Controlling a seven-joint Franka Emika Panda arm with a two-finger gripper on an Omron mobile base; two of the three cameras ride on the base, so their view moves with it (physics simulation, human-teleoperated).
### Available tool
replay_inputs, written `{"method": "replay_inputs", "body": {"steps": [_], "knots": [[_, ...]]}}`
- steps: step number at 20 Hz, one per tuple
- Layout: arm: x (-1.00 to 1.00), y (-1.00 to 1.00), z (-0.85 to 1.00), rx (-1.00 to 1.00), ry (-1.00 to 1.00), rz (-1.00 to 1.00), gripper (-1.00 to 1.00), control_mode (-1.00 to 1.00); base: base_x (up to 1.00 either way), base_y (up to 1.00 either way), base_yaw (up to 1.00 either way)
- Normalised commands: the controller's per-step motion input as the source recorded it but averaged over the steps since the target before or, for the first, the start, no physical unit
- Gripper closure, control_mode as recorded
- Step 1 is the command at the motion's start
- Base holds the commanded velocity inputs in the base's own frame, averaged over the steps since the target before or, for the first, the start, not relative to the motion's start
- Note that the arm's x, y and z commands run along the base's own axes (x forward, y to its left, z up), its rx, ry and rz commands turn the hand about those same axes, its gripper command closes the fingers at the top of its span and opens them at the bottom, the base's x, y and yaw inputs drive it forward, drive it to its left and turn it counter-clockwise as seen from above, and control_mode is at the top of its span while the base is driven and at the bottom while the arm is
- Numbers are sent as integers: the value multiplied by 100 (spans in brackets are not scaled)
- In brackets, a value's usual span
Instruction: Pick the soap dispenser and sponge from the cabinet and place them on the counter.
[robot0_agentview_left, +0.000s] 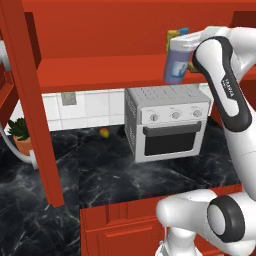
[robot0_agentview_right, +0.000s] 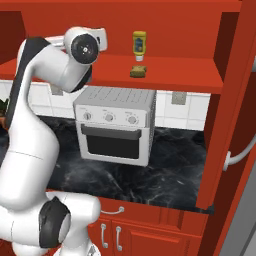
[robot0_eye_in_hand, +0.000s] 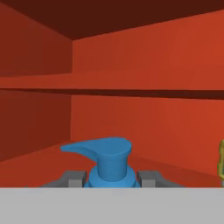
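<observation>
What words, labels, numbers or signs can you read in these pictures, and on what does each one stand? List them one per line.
Lettering on the robot arm's dark forearm: too small to read.
White-and-blue label on the soap dispenser: blurred, no words legible.
Label on the yellow squeeze bottle: too small to read.
Markings by the toaster oven's knobs: too small to read.

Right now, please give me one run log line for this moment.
phase: lifting out | end effector: shut on soap dispenser, held in front of cabinet shelf | sponge: on shelf | counter: neither item placed
</observation>
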Motion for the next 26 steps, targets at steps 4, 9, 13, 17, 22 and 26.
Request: {"method": "replay_inputs", "body": {"steps": [4,9,13,17,22,26], "knots": [[-59,33,7,0,-10,8,100,-100,0,0,0],[-62,26,3,0,-8,7,100,-100,0,0,0],[-63,29,0,0,-4,6,100,-100,0,0,0],[-54,32,0,0,0,5,100,-100,0,0,0],[-42,35,-2,0,0,3,100,-100,0,0,0],[-26,35,-14,0,0,3,100,-100,0,0,0]]}}
